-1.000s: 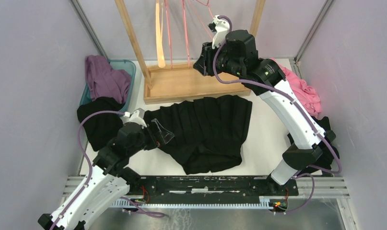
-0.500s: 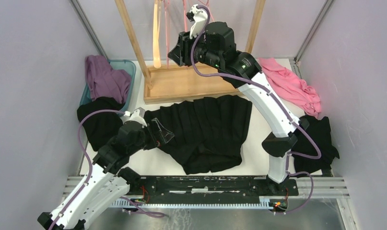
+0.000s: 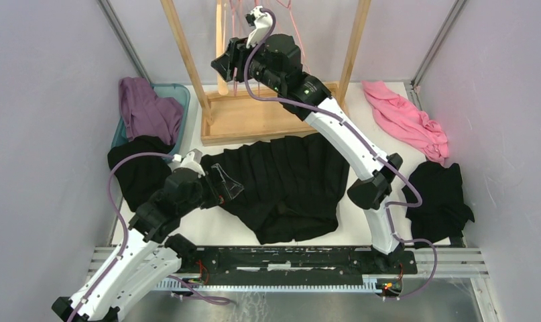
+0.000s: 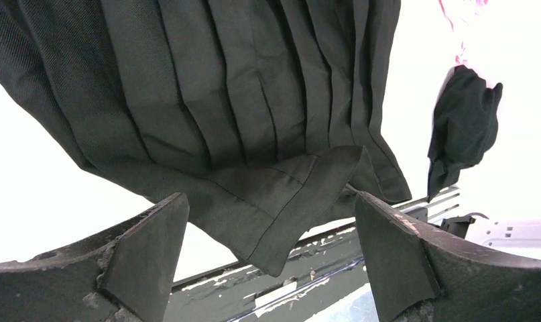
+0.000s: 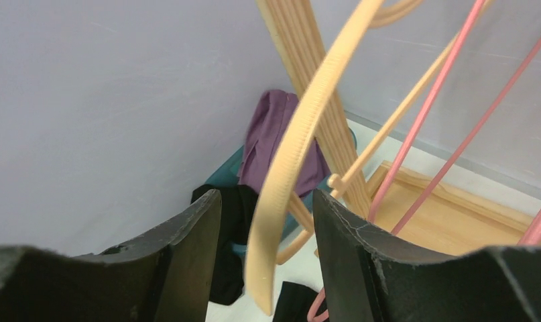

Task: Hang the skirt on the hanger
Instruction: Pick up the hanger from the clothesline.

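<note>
White table (image 3: 368,134), lilac walls. Skirt (image 3: 287,181) lies flat at centre. Hanger (image 5: 287,168) hangs in rack (image 3: 267,117) at 12 o'clock — right gripper (image 5: 266,201) released, jaws straddling it. Left gripper (image 3: 230,182) released, over the skirt's 9 o'clock edge.

Pale lilac walls (image 3: 46,100) close in a white worktop (image 3: 217,231) on three sides, with grey metal posts (image 3: 123,40) in the far corners. A wooden frame (image 3: 254,121) stands at the back. The light seems even and soft.
</note>
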{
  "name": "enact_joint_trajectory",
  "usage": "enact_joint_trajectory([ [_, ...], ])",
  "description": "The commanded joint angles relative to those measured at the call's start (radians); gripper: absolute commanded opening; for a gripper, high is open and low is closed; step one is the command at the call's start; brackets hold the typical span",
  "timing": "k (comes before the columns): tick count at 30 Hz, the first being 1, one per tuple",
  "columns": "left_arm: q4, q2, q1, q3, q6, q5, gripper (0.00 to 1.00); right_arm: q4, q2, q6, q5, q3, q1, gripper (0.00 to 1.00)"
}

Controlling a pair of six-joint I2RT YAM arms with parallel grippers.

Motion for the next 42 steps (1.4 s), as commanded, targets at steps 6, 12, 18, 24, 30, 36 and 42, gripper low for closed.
enact_joint_trajectory([
  [6, -0.006, 0.006, 0.004, 0.069, -0.026, 0.011, 0.99, 0.124, 0.117, 0.002, 0.100, 0.109, -0.011, 0.60],
  [12, -0.023, 0.002, 0.004, 0.072, -0.031, -0.001, 0.99, 0.118, 0.155, 0.006, 0.162, 0.156, -0.020, 0.54],
  [18, 0.001, 0.024, 0.004, 0.065, -0.031, 0.007, 0.99, 0.099, 0.108, -0.038, 0.251, 0.070, -0.031, 0.50],
  [24, 0.010, 0.032, 0.003, 0.067, -0.026, 0.012, 0.99, 0.061, 0.102, -0.065, 0.292, 0.090, -0.040, 0.32],
  [30, 0.006, 0.015, 0.004, 0.054, -0.026, 0.012, 0.99, 0.090, 0.096, -0.099, 0.226, 0.095, -0.047, 0.02],
  [36, 0.009, 0.000, 0.003, 0.041, -0.033, 0.013, 0.99, 0.136, 0.078, -0.162, 0.137, 0.102, -0.047, 0.01],
  [42, 0.017, 0.003, 0.004, 0.036, -0.032, 0.013, 0.99, 0.247, 0.002, -0.191, 0.064, -0.004, -0.045, 0.01],
])
